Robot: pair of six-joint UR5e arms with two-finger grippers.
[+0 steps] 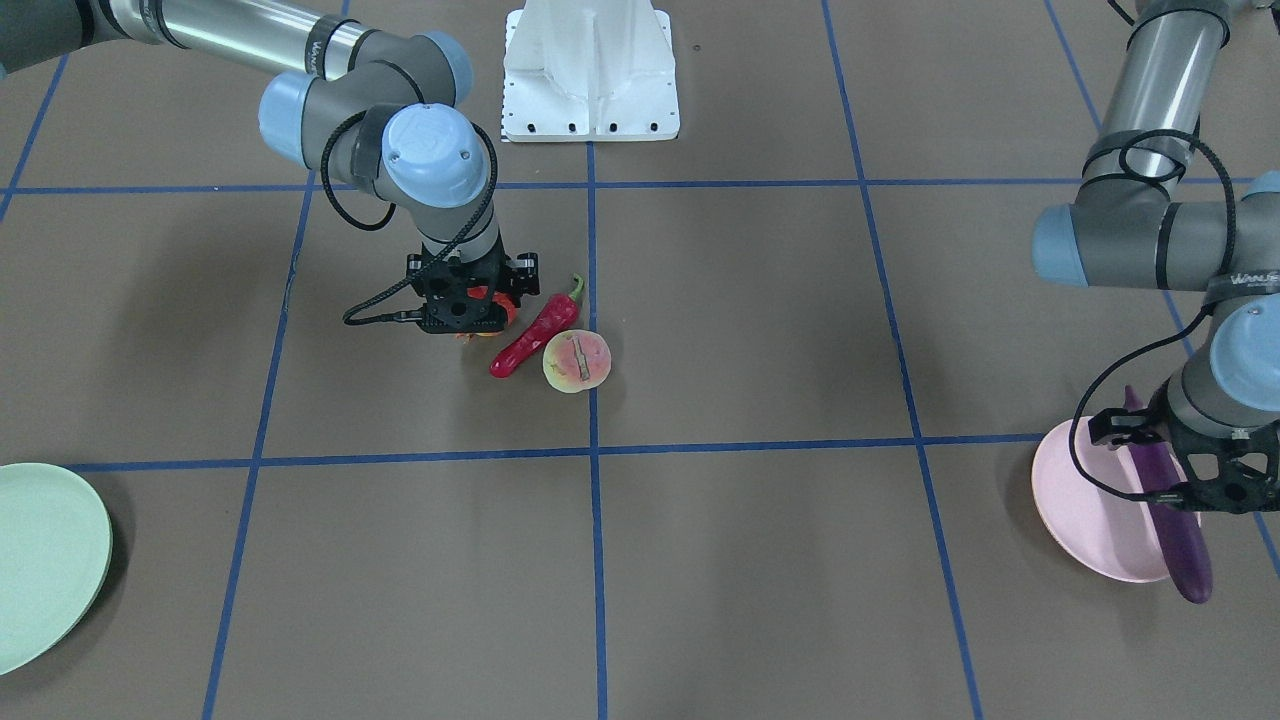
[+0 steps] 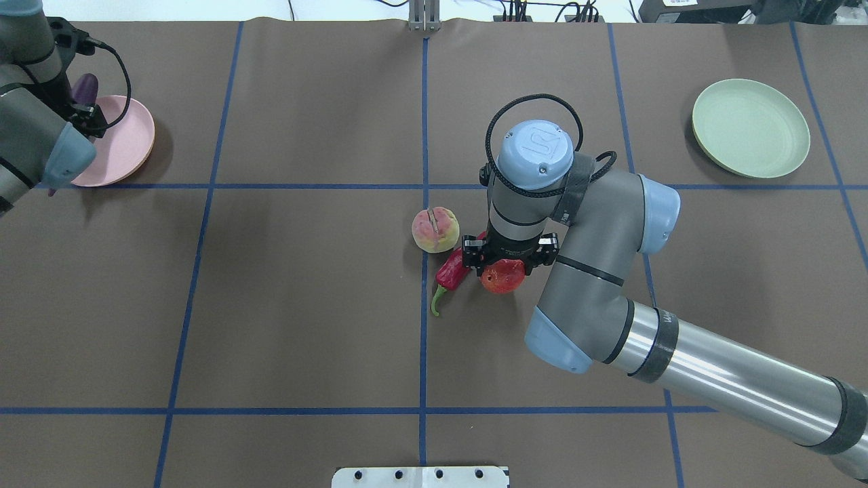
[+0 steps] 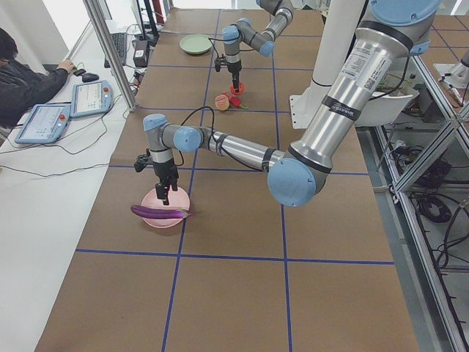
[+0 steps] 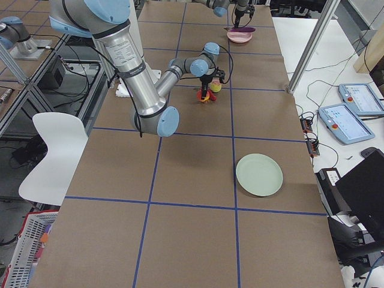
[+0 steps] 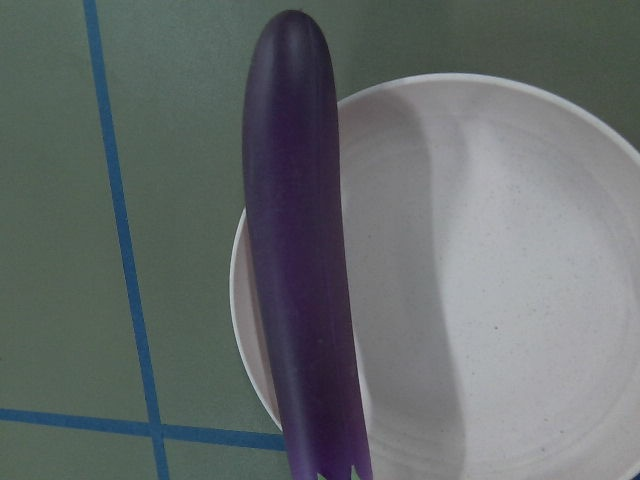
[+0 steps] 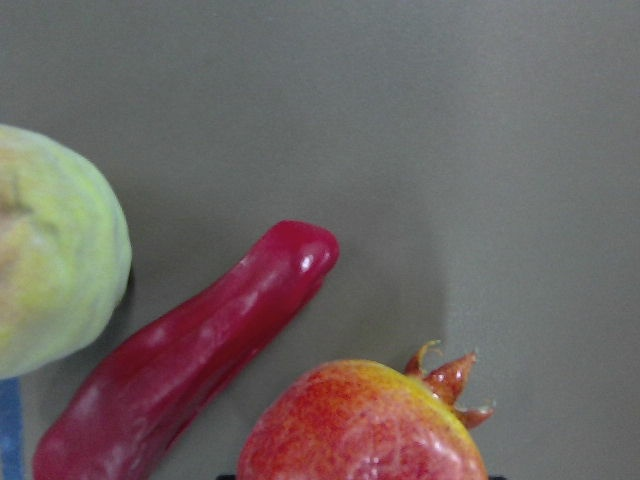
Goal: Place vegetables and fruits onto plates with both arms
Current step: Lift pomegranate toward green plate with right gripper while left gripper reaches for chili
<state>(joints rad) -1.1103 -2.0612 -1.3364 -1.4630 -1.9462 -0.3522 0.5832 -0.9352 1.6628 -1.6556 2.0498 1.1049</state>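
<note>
Though low over pomegranate [image 2: 503, 276] mid-frame, R gripper [image 1: 468, 305] gap wide; L gripper [image 3: 162, 195] gap unclear, above eggplant [image 1: 1188, 555] across pink plate [image 1: 1085, 510], lower right.

- The brown table [image 2: 305, 305] was crossed by blue tape lines [image 2: 424, 352] into large squares.
- A pink plate [image 2: 125, 135] and a green plate [image 2: 751, 129] sat well apart, near opposite ends.
- Near the middle lay a chili pepper [image 2: 452, 270], between a peach [image 2: 435, 230] and a pomegranate [image 2: 503, 276] (all three close together).
- A white base [image 1: 590, 80] stood at the robot's edge.
</note>
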